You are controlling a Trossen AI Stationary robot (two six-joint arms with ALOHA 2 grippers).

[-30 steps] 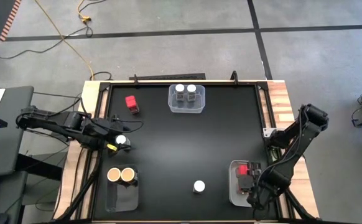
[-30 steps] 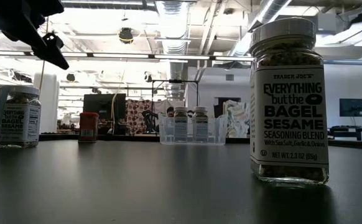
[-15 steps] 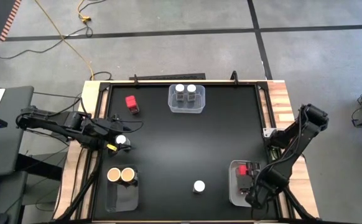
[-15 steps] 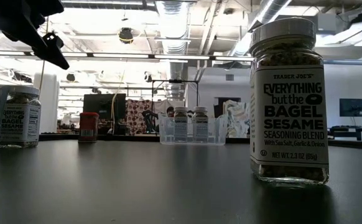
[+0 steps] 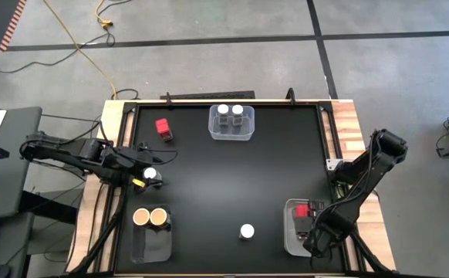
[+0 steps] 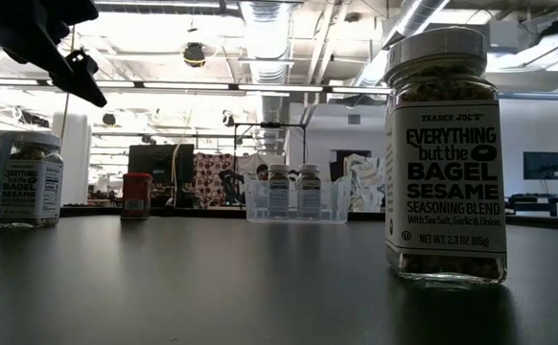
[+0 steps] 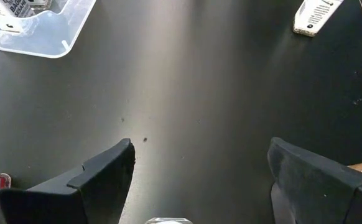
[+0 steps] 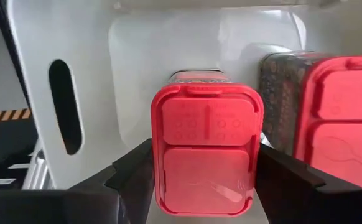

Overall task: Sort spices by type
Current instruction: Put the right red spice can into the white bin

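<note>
My right gripper [image 5: 311, 228] is over the clear bin [image 5: 290, 235] at the near right, shut on a red boxy spice container [image 8: 207, 149]. A second red container [image 8: 343, 112] stands beside it in the bin. My left gripper [image 5: 146, 171] is open above a white-lidded jar [image 5: 150, 175] at the table's left; its fingers [image 7: 106, 177] stand wide apart, clear of it. A lone red container [image 5: 163, 128] stands at the far left. Another white-lidded jar [image 5: 247, 231] stands near the front edge. My right gripper pinches the red container's two opposite sides, just under its red lid [image 8: 168, 186], between its two fingers. The fingers come from above, pointing down. The container stands upright inside the bin; whether its base rests on the bin's floor does not show.
A clear bin [image 5: 231, 133] at the far middle holds two white-lidded jars. A clear bin [image 5: 149, 241] at the near left holds two tan-lidded jars [image 5: 150, 218]. The black table's middle [image 5: 232, 181] is bare.
</note>
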